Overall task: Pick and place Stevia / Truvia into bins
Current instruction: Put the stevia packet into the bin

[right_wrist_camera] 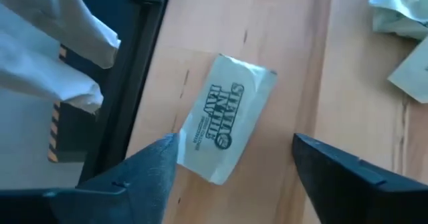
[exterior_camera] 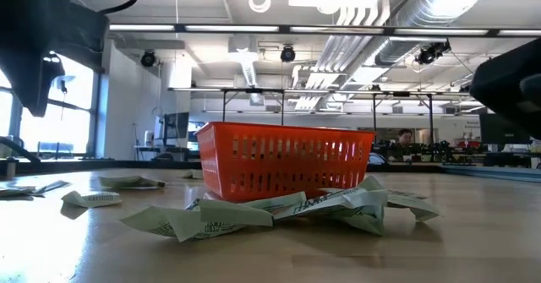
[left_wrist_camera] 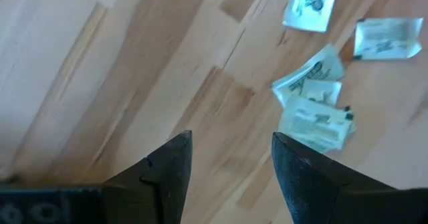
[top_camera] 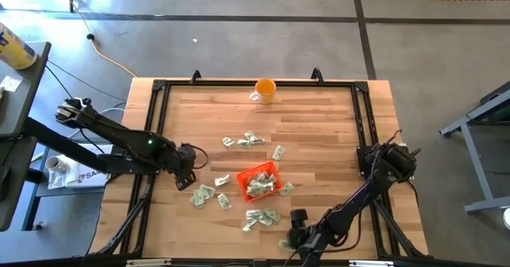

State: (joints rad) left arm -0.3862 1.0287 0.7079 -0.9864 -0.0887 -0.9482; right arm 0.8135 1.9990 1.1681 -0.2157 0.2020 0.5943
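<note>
From above, the orange tray sits a little below the table's centre with sachets inside; more Stevia packets lie scattered at its 12, 8 and 6 o'clock. The left gripper hovers at the tray's 9 o'clock, the right gripper at 5 o'clock. Level with the tabletop, crumpled packets lie against the tray. The left gripper's fingers are spread above bare wood. The right gripper is spread over one sachet.
</note>
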